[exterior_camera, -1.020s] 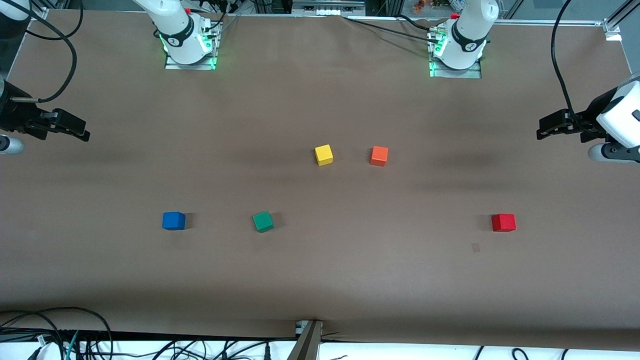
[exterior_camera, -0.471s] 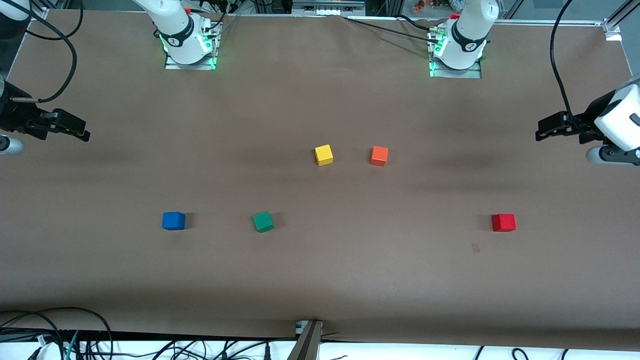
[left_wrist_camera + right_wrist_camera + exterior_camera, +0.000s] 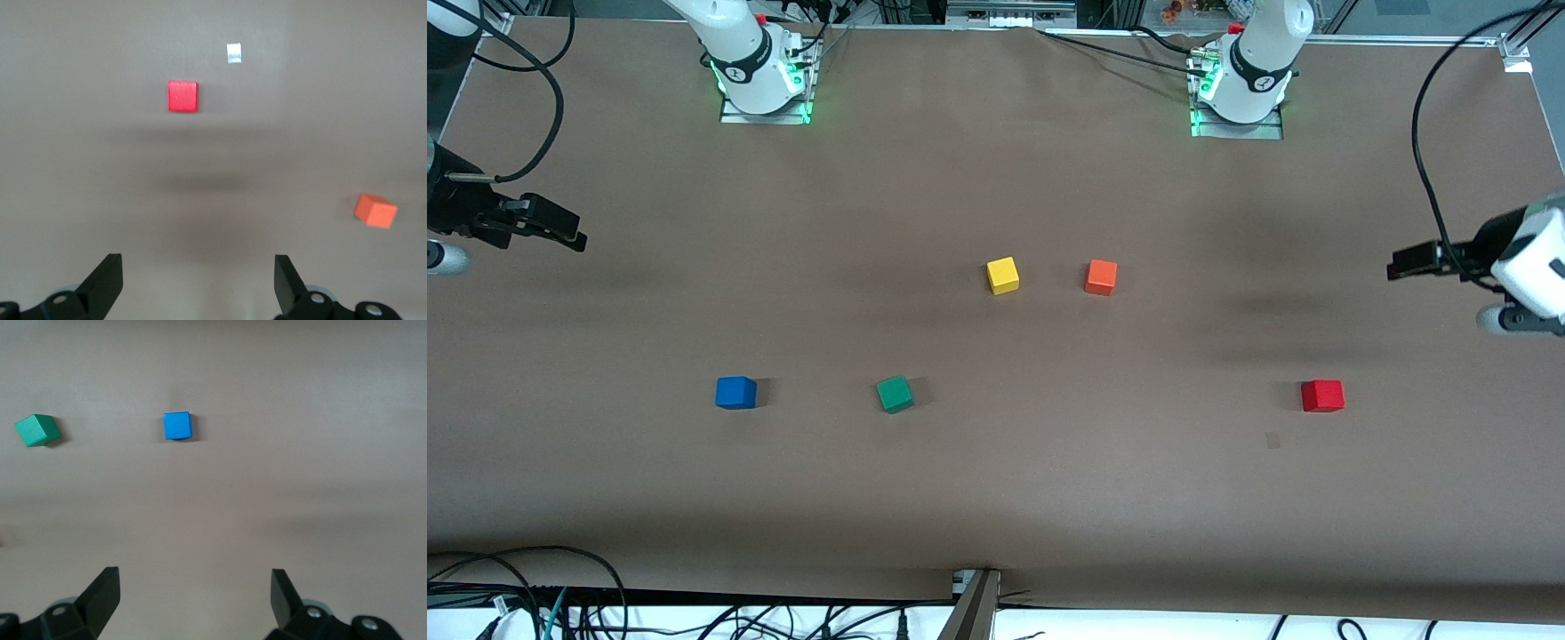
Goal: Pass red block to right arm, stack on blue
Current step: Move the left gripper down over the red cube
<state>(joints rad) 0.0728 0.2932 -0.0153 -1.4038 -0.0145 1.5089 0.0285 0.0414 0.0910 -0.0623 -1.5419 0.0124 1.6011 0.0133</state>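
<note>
Your left end effector [image 3: 1400, 267] has just dropped lower in the front view and swung toward the small bright red matte cube [image 3: 1322, 396], while everything on the counter [image 3: 996, 498] sits exactly where it was a second ago. Its fingers stand wide apart and hold nothing; in the left wrist view the red cube [image 3: 183, 96] lies ahead of the open fingertips [image 3: 107, 280], well apart from them, with the orange cube [image 3: 376, 211] off to one side.

That reads as the start of the approach for the pick, so the task is at its very beginning: no grasp, no handover, no stack.

The red cube rests on the brown paper-covered counter toward the left arm's end, nearer the front camera than the orange cube [image 3: 1101, 276] and the yellow cube [image 3: 1003, 275]. The small plain blue cube [image 3: 735, 392] lies toward the right arm's end, beside the green cube [image 3: 895, 393].

Your right end effector [image 3: 560, 233] waits over its end of the counter, fingers spread wide and empty, with the blue cube [image 3: 177, 425] in its wrist view.
</note>
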